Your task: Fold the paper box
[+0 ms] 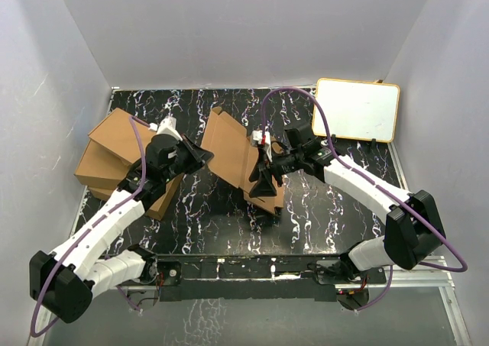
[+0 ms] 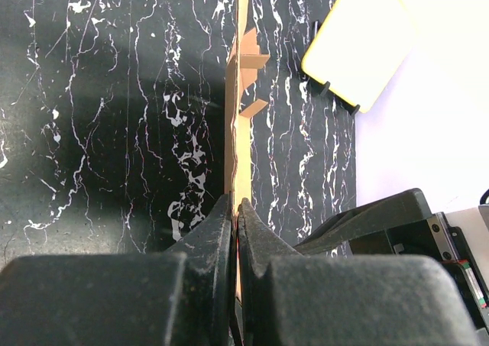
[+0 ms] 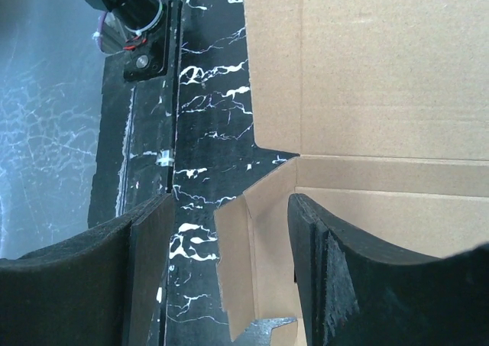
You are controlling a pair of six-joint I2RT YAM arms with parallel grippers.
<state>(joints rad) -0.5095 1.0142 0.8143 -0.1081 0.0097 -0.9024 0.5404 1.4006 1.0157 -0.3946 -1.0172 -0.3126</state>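
Observation:
The paper box (image 1: 233, 151) is a brown cardboard mailer, half raised in the middle of the black marble table (image 1: 321, 208). My left gripper (image 1: 203, 160) is shut on the edge of its upright panel. In the left wrist view that panel (image 2: 237, 124) runs away edge-on from the closed gripper (image 2: 235, 202). My right gripper (image 1: 264, 179) stands open at the box's near right corner. In the right wrist view a small side flap (image 3: 256, 247) stands between the fingers (image 3: 145, 247) without being pinched, and the right finger is inside the box (image 3: 382, 71).
A pile of ready-made brown boxes (image 1: 114, 156) lies at the left, close to my left arm. A white board with a yellow rim (image 1: 357, 109) sits at the back right. The right wrist view shows an arm base (image 3: 134, 17) by the table's near edge.

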